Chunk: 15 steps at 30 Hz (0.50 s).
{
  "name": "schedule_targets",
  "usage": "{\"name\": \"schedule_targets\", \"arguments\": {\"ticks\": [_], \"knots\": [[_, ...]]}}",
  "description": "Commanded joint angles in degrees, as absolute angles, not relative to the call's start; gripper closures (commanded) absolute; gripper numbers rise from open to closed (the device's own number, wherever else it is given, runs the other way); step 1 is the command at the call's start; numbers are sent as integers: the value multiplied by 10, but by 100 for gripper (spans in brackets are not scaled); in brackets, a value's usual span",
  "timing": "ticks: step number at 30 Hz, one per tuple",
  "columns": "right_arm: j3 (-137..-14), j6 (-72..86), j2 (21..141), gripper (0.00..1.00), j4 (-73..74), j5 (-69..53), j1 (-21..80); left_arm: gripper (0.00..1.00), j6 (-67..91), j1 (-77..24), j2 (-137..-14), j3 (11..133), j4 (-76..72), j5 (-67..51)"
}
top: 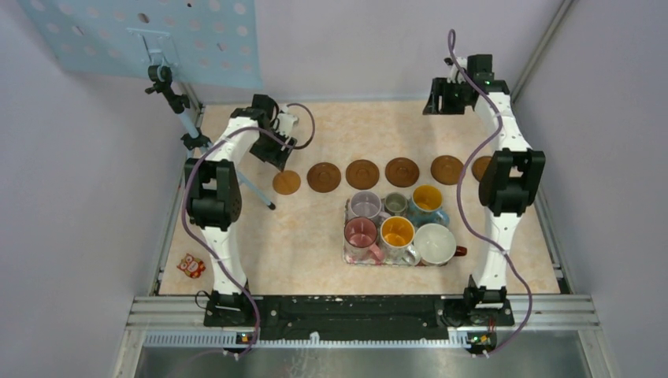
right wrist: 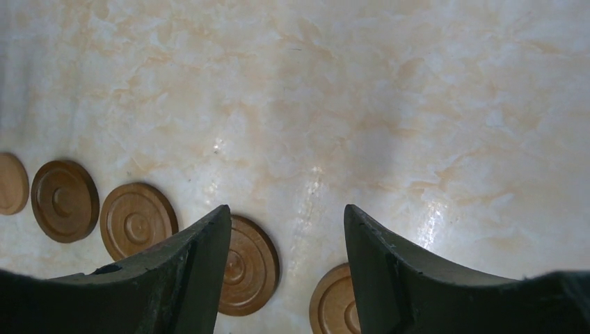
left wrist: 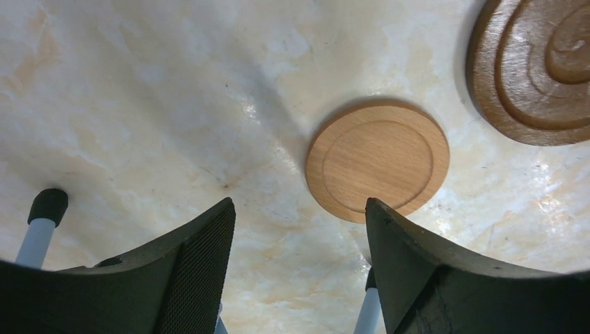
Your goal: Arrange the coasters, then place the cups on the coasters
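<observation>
Left fingers (left wrist: 209, 250) and right fingers (right wrist: 205, 257) hang spread above the bench (left wrist: 139, 104), a pale coaster (left wrist: 378, 160) just ahead of left.

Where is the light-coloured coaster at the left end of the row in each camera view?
Top view: the light coaster lies at the left end of the row.
Left wrist: it is right of centre, fully visible.
Right wrist: only a sliver shows at the left edge.
Shared landmark: the darker ringed coaster right beside it, seen top right and lower left.
</observation>
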<state>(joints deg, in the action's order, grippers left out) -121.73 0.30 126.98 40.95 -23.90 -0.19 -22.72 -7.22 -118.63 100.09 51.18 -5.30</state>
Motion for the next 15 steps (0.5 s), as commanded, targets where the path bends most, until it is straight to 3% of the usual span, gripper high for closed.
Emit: {"name": "schedule_targets", "arguments": {"ticks": [1, 15], "knots": [[-1211, -55, 1166, 40, 453, -241, -4, 24, -243, -86, -1128, 1011, 515, -93], [-857, -345, 816, 39, 640, -282, 16, 19, -253, -97, -1012, 899, 431, -221]]}}
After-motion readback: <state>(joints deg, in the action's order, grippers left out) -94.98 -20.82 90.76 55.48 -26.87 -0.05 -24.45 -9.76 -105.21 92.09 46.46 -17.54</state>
